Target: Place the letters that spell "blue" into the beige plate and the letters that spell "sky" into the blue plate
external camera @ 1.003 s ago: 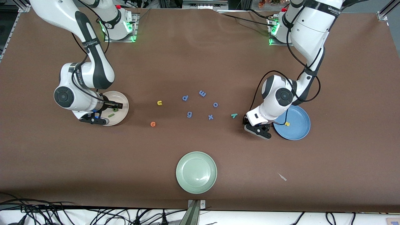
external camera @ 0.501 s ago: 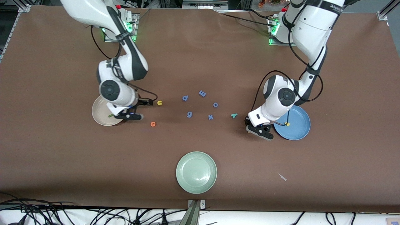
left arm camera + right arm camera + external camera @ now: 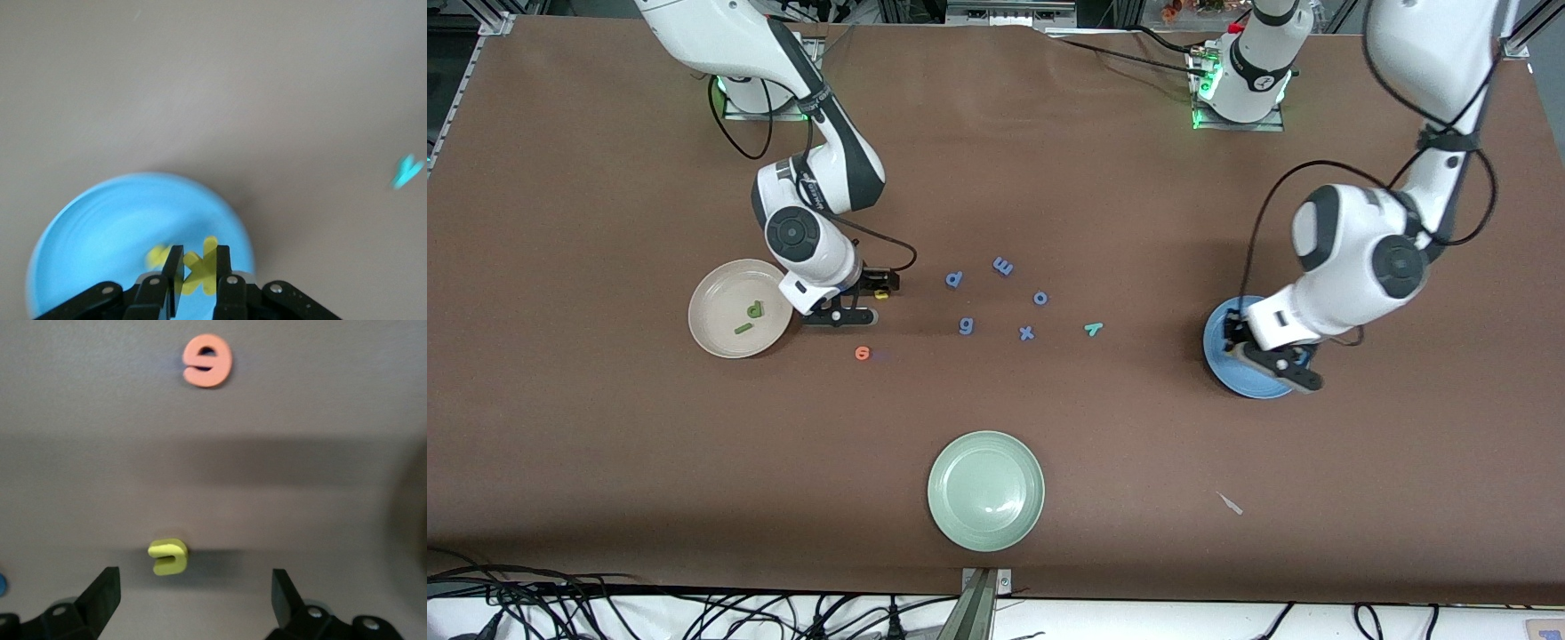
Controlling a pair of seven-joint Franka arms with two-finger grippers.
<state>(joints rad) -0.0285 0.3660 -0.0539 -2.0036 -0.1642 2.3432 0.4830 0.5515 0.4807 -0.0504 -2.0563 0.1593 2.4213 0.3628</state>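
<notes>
My left gripper [image 3: 1280, 364] hangs over the blue plate [image 3: 1218, 360], shut on a yellow k [image 3: 211, 245]. A yellow s [image 3: 158, 255] lies in the blue plate [image 3: 100, 227] under the left gripper [image 3: 198, 257]. The teal y [image 3: 1093, 329] lies on the table toward the middle. My right gripper [image 3: 882, 283] is low over the yellow u [image 3: 880, 291]. In its wrist view the right gripper [image 3: 197, 587] is open and the yellow u [image 3: 169, 557] lies on the table just off the fingertips. The orange e [image 3: 862, 353] lies nearer the front camera. The beige plate [image 3: 716, 302] holds a green b [image 3: 756, 309] and a green l [image 3: 743, 328].
Several periwinkle letters lie mid-table: p [image 3: 954, 279], m [image 3: 1003, 265], o [image 3: 1040, 298], g [image 3: 966, 325], x [image 3: 1026, 333]. A pale green plate [image 3: 985, 489] sits near the front edge. A small pale scrap [image 3: 1230, 503] lies toward the left arm's end.
The right arm left the beige plate and came down at the yellow u. The left gripper shut beside the blue plate and swung over it with the yellow k.
</notes>
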